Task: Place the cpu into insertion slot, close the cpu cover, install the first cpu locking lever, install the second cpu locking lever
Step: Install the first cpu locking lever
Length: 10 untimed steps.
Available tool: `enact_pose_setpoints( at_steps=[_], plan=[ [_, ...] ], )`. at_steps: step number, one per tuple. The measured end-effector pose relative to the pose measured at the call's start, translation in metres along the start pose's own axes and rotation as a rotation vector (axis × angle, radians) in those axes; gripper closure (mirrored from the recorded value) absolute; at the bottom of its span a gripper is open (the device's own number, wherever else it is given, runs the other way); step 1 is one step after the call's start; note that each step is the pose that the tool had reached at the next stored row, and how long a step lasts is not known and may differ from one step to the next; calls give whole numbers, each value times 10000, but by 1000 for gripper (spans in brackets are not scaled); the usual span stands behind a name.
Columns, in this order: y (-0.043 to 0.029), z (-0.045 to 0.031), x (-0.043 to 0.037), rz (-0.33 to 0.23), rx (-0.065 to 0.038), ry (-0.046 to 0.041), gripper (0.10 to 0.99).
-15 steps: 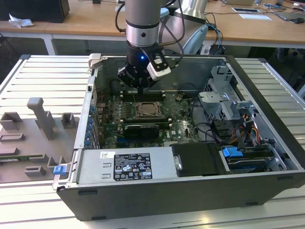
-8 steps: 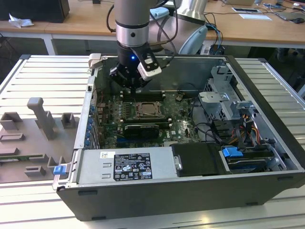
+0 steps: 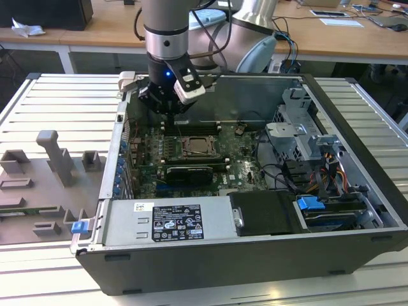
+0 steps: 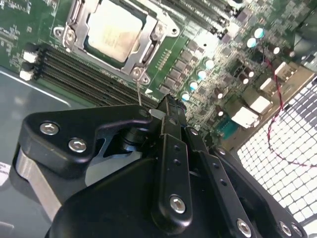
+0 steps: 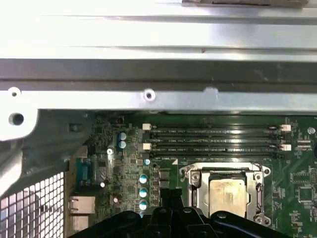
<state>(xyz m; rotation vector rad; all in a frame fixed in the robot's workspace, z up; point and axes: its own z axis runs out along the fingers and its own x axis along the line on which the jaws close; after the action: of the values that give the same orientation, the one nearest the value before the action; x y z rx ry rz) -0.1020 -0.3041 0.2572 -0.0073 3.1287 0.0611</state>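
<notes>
The cpu point(image 3: 199, 145) point(image 4: 113, 32) point(image 5: 228, 191), a silvery-grey square chip, lies flat in the insertion slot point(image 3: 185, 148) on the green board. The cpu cover point(image 4: 147, 48) point(image 5: 195, 179), a thin metal frame, lies down around the chip. A thin metal rod point(image 4: 138, 91) rises from the socket's corner close to my gripper's tip. My black gripper point(image 3: 167, 107) point(image 4: 168, 106) point(image 5: 171, 197) hangs above the board beside the socket, toward the exterior view's left and the case's far wall. It looks shut with nothing in it and touches nothing.
Long black memory slots point(image 3: 191, 127) point(image 4: 74, 69) point(image 5: 215, 139) run between socket and far case wall point(image 5: 148, 74). A black graphics card point(image 3: 188, 172) lies on the near side. Drive cage point(image 3: 299, 127) and cables point(image 3: 319, 172) crowd the exterior view's right. A grey fixture point(image 3: 51, 159) stands outside the case.
</notes>
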Motion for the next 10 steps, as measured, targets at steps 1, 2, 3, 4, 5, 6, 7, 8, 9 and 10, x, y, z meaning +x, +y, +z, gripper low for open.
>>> enact_pose_setpoints(
  at_steps=[1, 2, 3, 4, 5, 6, 7, 8, 9, 10],
  plan=[
    [15, 1, 11, -2, 0, -1, 980],
    [29, 1, 22, 0, 0, -1, 980],
    [49, 2, 30, 1, 0, -3, 980],
    [66, 3, 30, -1, -1, -4, 980],
    [83, 3, 30, -3, 0, -3, 980],
    [98, 4, 30, -5, -1, -6, 980],
    [113, 5, 30, -8, -1, -7, 980],
    [127, 5, 16, -10, -2, -8, 980],
    [128, 6, -13, -9, -2, -9, 980],
    [128, 6, -27, -9, -1, -8, 980]
  ],
)
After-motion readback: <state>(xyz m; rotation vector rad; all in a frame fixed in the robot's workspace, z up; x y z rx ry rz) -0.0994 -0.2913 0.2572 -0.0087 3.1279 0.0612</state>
